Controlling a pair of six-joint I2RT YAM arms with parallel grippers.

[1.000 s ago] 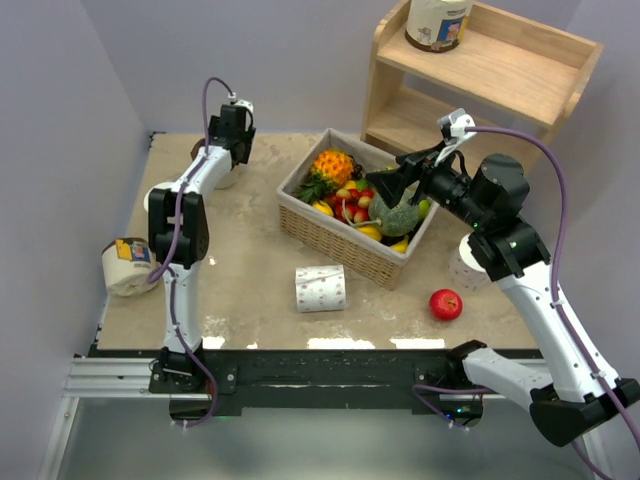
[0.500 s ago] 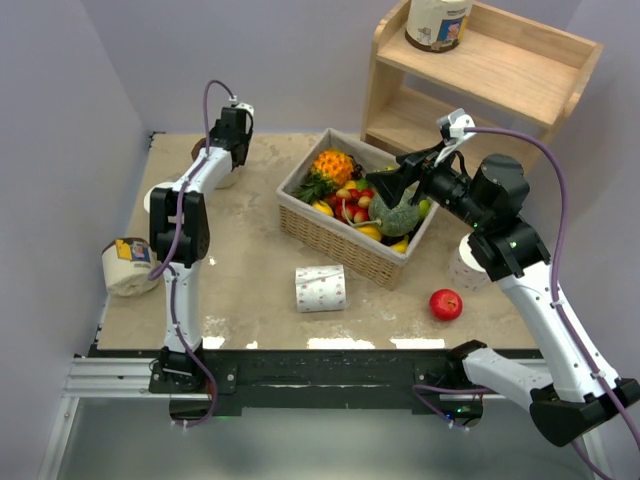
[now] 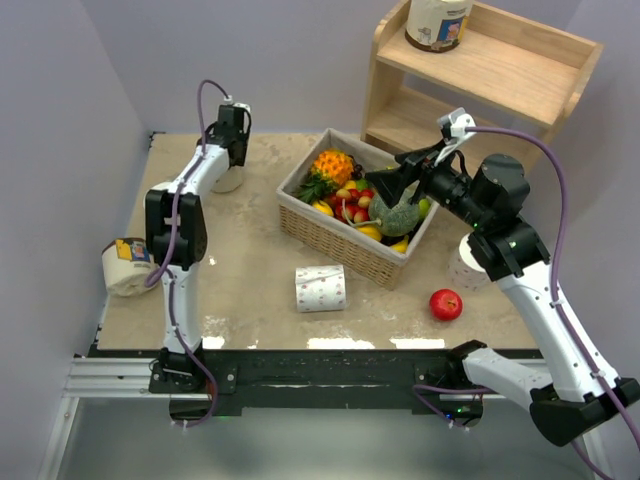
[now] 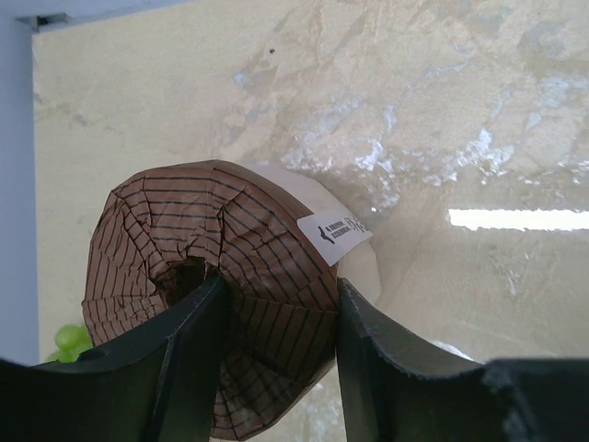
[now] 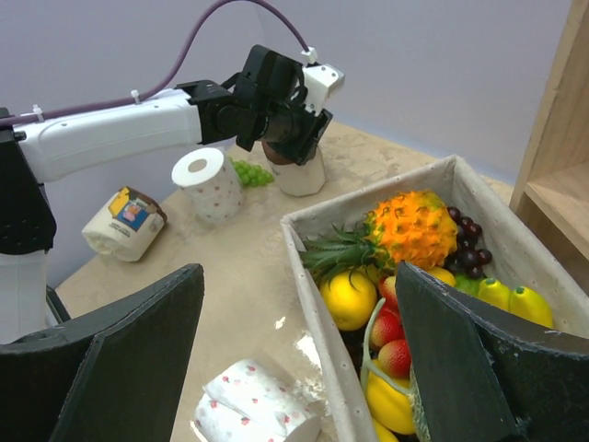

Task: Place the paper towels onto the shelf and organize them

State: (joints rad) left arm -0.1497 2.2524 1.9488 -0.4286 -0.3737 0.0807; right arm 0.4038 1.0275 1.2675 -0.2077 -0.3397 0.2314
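My left gripper point(image 3: 230, 150) is at the far left back of the table, shut on the brown-striped top of a cream-wrapped roll point(image 4: 230, 276) that also shows in the top view point(image 3: 228, 180). My right gripper point(image 5: 294, 276) is open and empty above the wicker basket point(image 3: 340, 240). A wrapped roll point(image 3: 438, 22) stands on the top tier of the wooden shelf point(image 3: 500, 70). A white dotted roll point(image 3: 320, 288) lies in front of the basket. Another wrapped roll point(image 3: 128, 265) lies at the left edge. A white roll point(image 5: 210, 184) stands near the left arm. One more white roll point(image 3: 468, 265) stands under my right arm.
The basket holds a pineapple point(image 5: 409, 230), lemons and other fruit. A red apple point(image 3: 446, 303) lies on the table at the front right. Green grapes point(image 5: 248, 172) lie beside the held roll. Walls close the left and back sides.
My left gripper has shifted slightly at the back left, and the wrapped roll's brown top, seen to its left before, is now hidden under it. The right arm has not moved.
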